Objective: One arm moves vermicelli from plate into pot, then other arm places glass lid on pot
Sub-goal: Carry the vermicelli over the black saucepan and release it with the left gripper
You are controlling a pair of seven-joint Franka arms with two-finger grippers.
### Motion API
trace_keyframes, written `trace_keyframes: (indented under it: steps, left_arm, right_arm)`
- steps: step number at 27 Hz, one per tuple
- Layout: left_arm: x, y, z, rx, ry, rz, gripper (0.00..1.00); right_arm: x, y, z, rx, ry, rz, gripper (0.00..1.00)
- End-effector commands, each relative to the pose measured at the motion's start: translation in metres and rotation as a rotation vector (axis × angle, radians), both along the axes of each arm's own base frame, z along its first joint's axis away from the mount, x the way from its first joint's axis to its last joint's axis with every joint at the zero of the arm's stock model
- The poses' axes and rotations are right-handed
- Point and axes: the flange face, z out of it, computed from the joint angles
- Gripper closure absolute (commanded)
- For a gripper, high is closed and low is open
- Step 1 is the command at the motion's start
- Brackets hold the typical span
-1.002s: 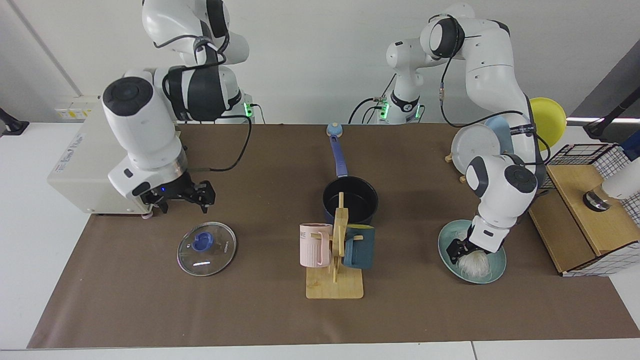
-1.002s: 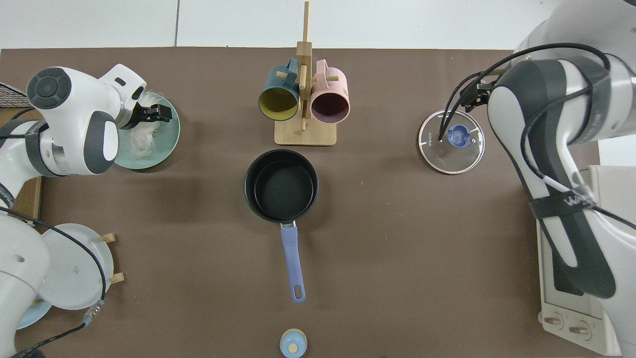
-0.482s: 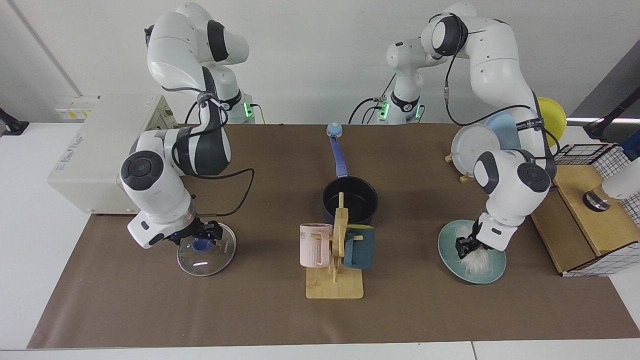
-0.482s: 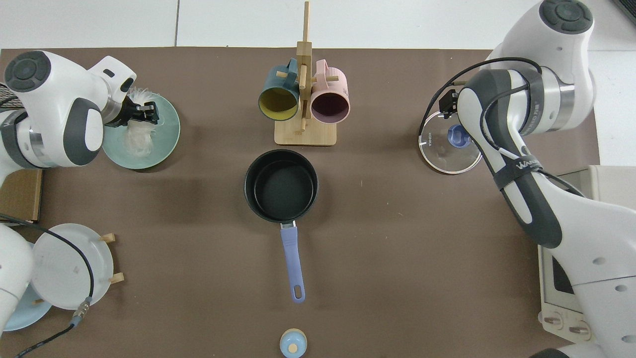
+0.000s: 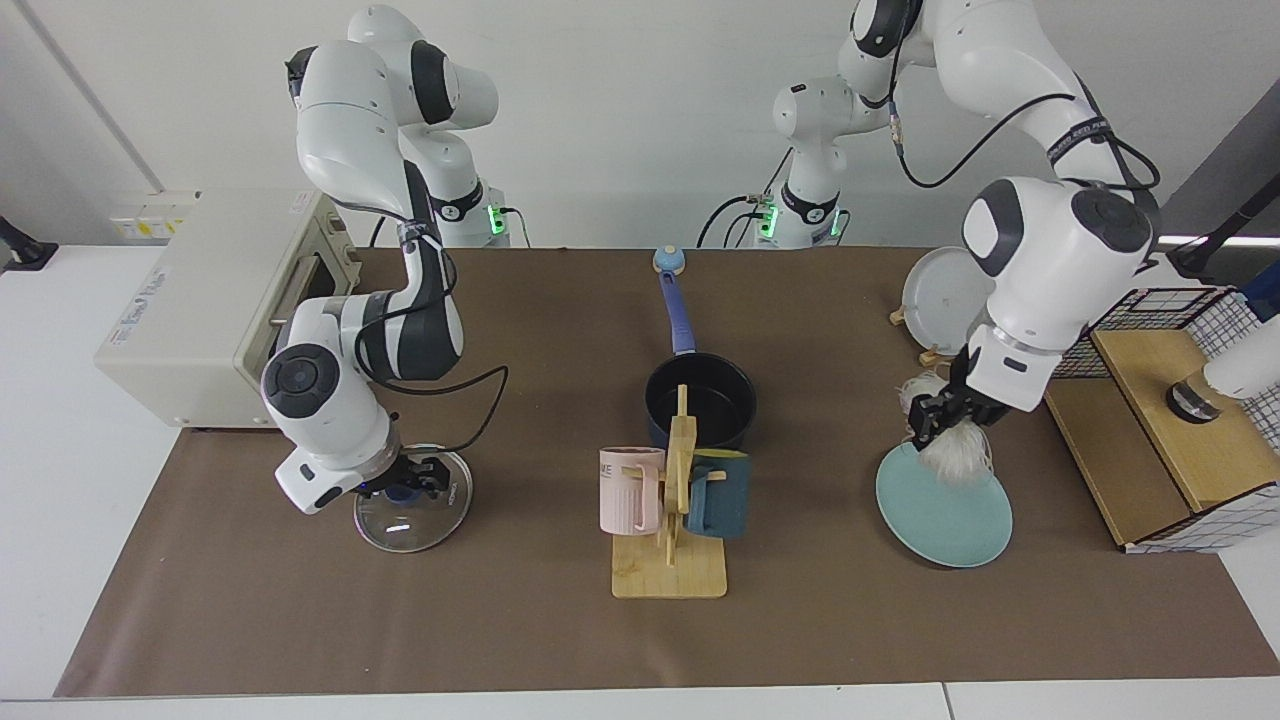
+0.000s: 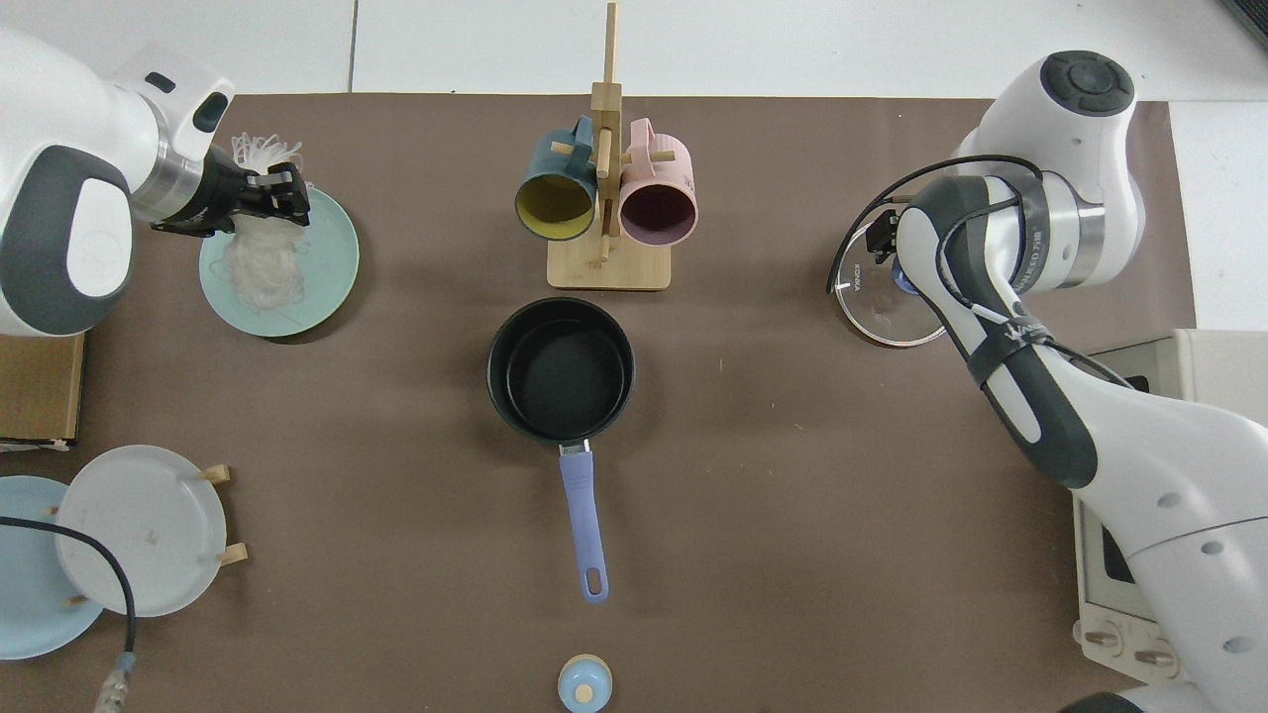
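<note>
Vermicelli (image 5: 955, 455) hangs in a white tuft from the left claw (image 5: 935, 412), pinched between its fingers above the teal plate (image 5: 945, 510), strands trailing downward. At the table's centre the pot (image 5: 700, 400) sits empty, its long blue handle pointing toward the robots' bases. The right claw (image 5: 405, 477) is down at the glass lid (image 5: 412, 510), around its blue knob; it does not grip it yet.

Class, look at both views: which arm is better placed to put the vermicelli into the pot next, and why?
Left. The left gripper already holds the vermicelli lifted above the plate; the pot is empty. The right gripper is at the glass lid.
</note>
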Motion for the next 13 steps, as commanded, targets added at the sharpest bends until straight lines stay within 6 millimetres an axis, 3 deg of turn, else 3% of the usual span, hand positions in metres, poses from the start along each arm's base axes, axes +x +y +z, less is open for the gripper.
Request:
trace_keyframes:
  steps: [1, 3, 7, 10, 13]
  left_arm:
    - [-0.037, -0.073, 0.017, -0.029, 0.047, 0.085, 1.0]
    - [-0.054, -0.112, 0.013, -0.036, 0.06, 0.102, 1.0]
    - [-0.073, -0.157, 0.003, -0.063, 0.046, 0.074, 1.0]
    - [-0.094, -0.196, -0.03, -0.077, 0.054, 0.011, 1.0]
    - [-0.113, -0.218, -0.071, -0.095, 0.044, -0.022, 1.0]
  right_arm:
    - [-0.009, 0.001, -0.001, 0.027, -0.001, 0.031, 0.01]
    - [-0.01, 0.003, -0.006, 0.027, -0.004, 0.035, 0.01]
    - [-0.01, 0.008, -0.012, 0.028, -0.021, 0.043, 0.01]
    - [-0.011, 0.0, -0.012, 0.029, -0.01, 0.049, 0.01]
    - [-0.012, -0.003, -0.012, 0.032, -0.004, 0.071, 0.01]
